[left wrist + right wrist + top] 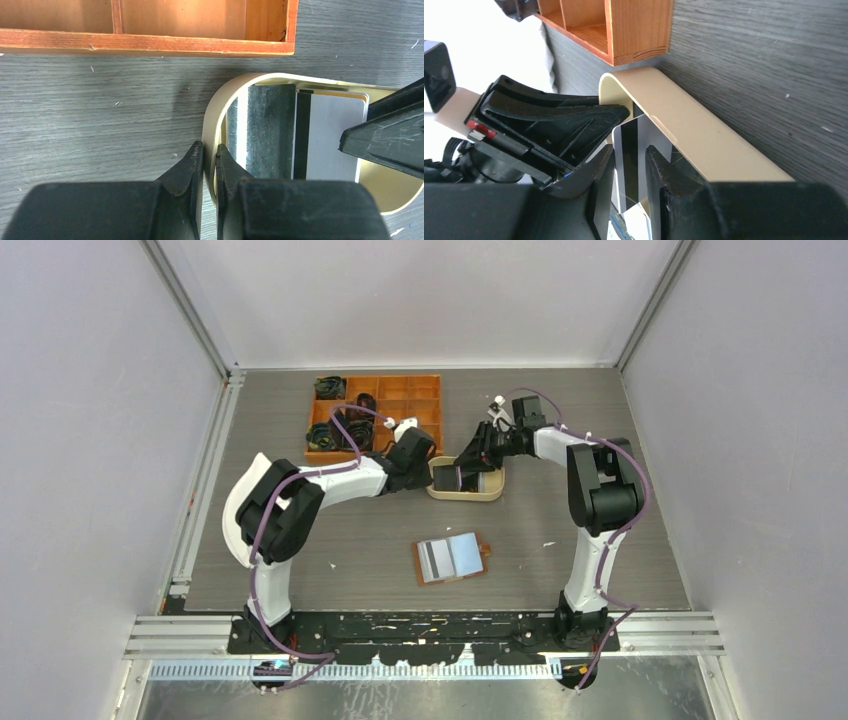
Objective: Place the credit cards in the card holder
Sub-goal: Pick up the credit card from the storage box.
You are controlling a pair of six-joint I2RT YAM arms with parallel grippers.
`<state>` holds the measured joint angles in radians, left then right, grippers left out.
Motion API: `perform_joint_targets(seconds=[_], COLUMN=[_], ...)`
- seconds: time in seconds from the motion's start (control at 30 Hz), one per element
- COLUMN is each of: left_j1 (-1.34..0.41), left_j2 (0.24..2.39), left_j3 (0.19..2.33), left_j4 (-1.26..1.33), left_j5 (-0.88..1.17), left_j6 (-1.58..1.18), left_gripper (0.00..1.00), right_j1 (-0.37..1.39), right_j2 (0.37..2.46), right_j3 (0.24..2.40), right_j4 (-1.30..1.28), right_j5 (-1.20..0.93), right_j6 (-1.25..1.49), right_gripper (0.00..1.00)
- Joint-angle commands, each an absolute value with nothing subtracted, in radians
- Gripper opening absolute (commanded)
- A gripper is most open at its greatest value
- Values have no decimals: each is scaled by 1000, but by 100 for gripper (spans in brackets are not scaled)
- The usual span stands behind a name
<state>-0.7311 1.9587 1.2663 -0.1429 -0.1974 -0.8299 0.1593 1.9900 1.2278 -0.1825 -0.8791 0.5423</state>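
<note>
The beige oval tray (466, 496) holds a black card (265, 130) and a white card with a dark stripe (330, 135). My left gripper (432, 472) is shut on the tray's left rim (215, 110), one finger inside and one outside (210, 150). My right gripper (478, 462) reaches into the tray with its jaws apart (626, 165). The striped white card (626, 140) shows between its fingers, tilted. The brown card holder (486, 551) lies open nearer the front, with a striped grey-white card (435, 558) and a light blue card (466, 554) on it.
The orange compartmented box (400, 400) stands just behind the tray, with dark items in its left cells. It also shows in the left wrist view (150, 42) and the right wrist view (639, 30). White walls enclose the table.
</note>
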Motion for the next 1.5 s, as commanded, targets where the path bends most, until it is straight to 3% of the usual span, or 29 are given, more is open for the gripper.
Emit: perform_joint_targets(seconds=[0.0,0.27,0.63,0.73,0.97,1.13,1.3,1.47], left_j1=[-738,-739,-739,-740,-741,-741,-741,-739], left_j2=[1962,1958,1921,1908,1858,1798,1697,1565], left_j3=[1292,1293,1290,1293,1293,1271,1200,1089], left_j4=[-155,-153,-138,-138,-142,-146,-104,-32], left_j5=[-163,-152,-112,-98,-86,-100,-99,-64], left_j6=[-828,-825,-820,-818,-796,-757,-682,-592], left_gripper=[6,6,10,13,23,31,44,47], right_j1=[171,174,178,180,174,143,113,106], right_j2=[1933,1907,1979,1994,1990,1975,1948,1934], right_j3=[1289,1320,1308,1311,1322,1315,1299,1276], right_j4=[-311,-414,-363,-369,-392,-366,-329,-289], right_j5=[-737,-644,-772,-751,-710,-792,-867,-908], right_j6=[408,314,365,366,356,377,402,438], right_gripper=[36,36,34,33,13,2,2,4])
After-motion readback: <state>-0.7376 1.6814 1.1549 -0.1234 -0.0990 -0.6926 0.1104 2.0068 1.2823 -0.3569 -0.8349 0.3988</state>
